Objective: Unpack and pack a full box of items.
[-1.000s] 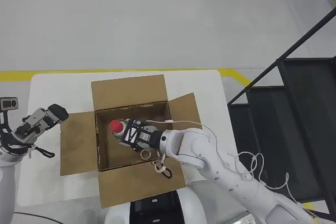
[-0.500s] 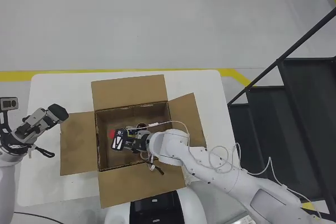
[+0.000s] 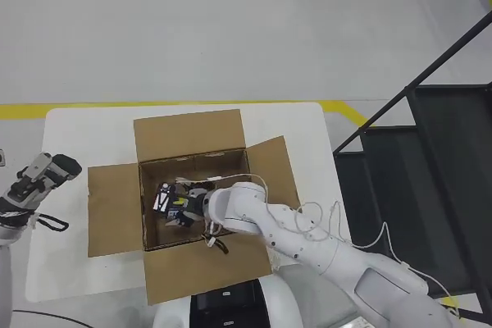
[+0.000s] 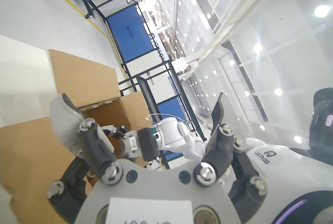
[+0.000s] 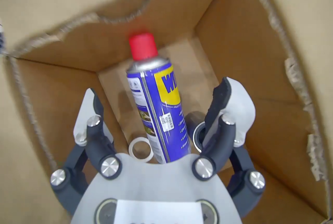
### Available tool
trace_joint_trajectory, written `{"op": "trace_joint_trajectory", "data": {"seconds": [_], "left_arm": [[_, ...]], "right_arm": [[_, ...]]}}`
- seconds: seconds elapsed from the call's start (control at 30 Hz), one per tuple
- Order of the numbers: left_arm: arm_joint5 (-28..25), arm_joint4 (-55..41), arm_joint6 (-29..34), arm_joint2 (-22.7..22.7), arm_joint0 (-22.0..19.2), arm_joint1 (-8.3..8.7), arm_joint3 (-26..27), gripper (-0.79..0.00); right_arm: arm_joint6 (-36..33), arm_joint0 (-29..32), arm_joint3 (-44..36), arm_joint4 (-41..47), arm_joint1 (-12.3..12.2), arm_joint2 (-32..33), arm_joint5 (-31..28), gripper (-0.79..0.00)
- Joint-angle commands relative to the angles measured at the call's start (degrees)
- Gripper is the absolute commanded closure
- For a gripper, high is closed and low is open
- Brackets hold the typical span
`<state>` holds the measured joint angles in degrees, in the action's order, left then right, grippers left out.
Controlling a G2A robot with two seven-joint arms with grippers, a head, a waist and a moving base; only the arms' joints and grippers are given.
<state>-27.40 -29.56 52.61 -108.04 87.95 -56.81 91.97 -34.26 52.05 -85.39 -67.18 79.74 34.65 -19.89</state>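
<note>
Can (image 5: 158, 105) lowered into box (image 5: 247, 53), end effector (image 5: 156, 89) — spread

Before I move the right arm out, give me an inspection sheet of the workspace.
Surface: white table carrying an open cardboard box.
Job's things: red-capped spray can inside the box; white ring and dark round thing on the box floor.
Clutter: nothing seen.
Grippers: right gripper open inside the box, fingers either side of the can; left gripper open, empty, by the table's edge.
Cables: white cable looped along the right arm.
Surroundings: black stairs, yellow floor line.
</note>
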Motion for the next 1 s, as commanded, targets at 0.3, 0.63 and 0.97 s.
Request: {"op": "trace_joint_trajectory", "data": {"seconds": [0.3,0.63,0.97], "left_arm": [[0.7,5.8,-2.3,1.2,-1.8,0.11,-12.6,-0.785],[0.2,2.2,4.5,10.0,-10.0,-0.67,-23.6,-0.785],[-0.7,-11.8,16.6,10.9,-12.2,-0.89,-18.5,-0.785]], "right_arm": [[6.4,13.5,-16.1,18.6,-5.8,23.5,-9.8,-0.785],[5.6,22.4,-24.8,30.9,-8.4,40.4,-7.9,-0.785],[8.9,26.2,-18.7,34.5,-9.3,49.3,-1.1,-0.785]]}}
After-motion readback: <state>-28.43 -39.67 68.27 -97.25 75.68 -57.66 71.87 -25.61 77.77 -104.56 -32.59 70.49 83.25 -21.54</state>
